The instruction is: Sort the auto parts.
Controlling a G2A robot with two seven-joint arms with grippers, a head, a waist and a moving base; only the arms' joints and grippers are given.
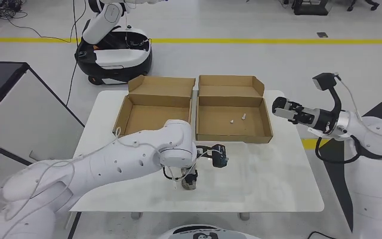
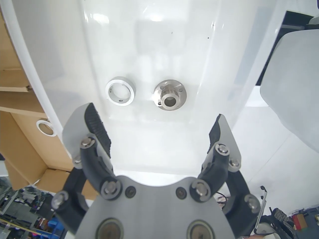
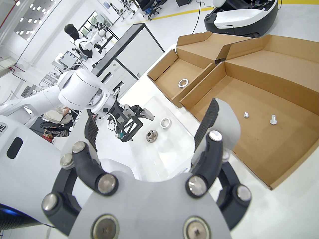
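Over the table (image 1: pixel 268 179) the left gripper (image 2: pixel 154 115) is hovering, jaws apart, and should be centring on the flanged hub (image 2: pixel 170 98) beside the ring (image 2: pixel 120 90) before closing.

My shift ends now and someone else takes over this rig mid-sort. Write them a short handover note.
Left gripper: jaws open, empty, above the table just short of the loose parts.
Right gripper: jaws open, empty, beside the right box.
On the table: a metal ring and a flanged hub, side by side, not touching.
Done: a second ring lies in the left box; two small fasteners lie in the right box.
Left: box the metal ring, probably with its match, and the flanged hub.
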